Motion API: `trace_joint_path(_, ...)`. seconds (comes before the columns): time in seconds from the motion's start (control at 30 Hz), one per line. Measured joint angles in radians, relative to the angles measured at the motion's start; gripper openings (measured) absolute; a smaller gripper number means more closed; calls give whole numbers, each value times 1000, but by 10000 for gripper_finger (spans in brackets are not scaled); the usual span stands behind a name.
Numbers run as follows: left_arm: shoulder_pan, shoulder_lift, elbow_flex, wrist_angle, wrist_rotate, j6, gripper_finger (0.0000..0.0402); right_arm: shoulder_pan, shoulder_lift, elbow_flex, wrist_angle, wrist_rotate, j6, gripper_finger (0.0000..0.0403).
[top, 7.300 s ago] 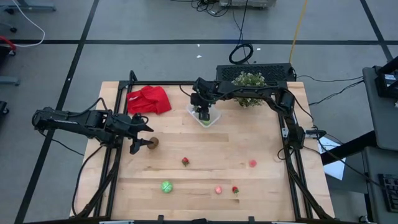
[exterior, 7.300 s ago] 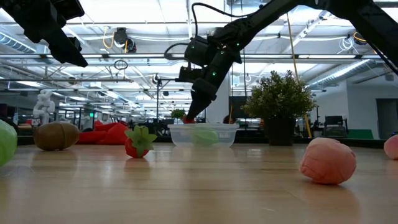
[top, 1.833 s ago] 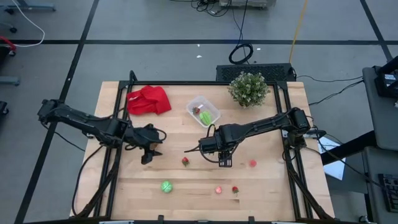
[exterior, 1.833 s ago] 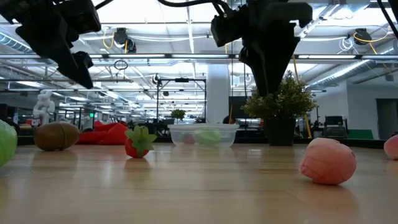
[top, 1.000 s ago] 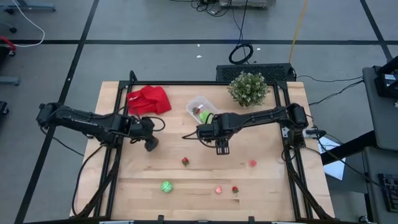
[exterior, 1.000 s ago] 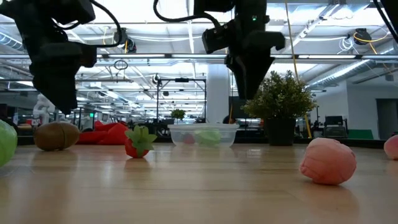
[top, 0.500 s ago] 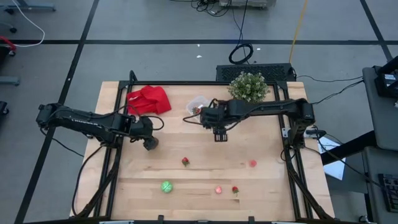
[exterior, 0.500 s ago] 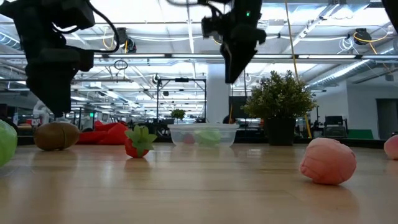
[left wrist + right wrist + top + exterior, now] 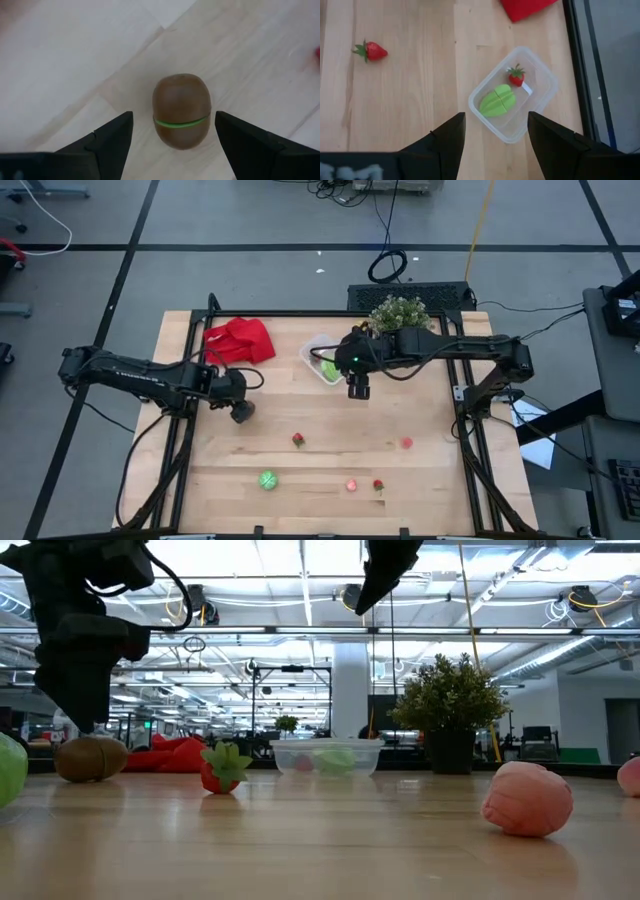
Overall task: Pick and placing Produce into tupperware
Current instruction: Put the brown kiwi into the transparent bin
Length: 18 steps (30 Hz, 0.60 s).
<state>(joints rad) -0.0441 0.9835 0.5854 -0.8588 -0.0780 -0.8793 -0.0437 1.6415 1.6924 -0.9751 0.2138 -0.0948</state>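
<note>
Both arms are dark, nearly black, built of slim tubular links with bulkier blocky joints. A thin black cable loops beside the left arm (image 9: 140, 375) near its wrist, and another runs along the right arm (image 9: 440, 350). Each pincer's fingers (image 9: 107, 140) are matte black, flat, wedge-shaped plates with tapered tips.

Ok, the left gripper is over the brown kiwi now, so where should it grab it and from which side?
Come straight down with the open left gripper and close across the brown kiwi's rounded sides. It lies alone on bare wood, already centred between the fingers, so no sideways approach seems needed. The smooth egg shape may slip, so probably grip at its widest part.
</note>
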Motion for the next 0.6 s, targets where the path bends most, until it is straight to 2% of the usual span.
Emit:
trace_joint_path(0.3,0,58,-1,7,27,22,285,0,5,0,-2,-2,-4,206)
trace_joint_path(0.6,0,60,-1,105,60,84,285,2,4,0,-1,-2,-4,206)
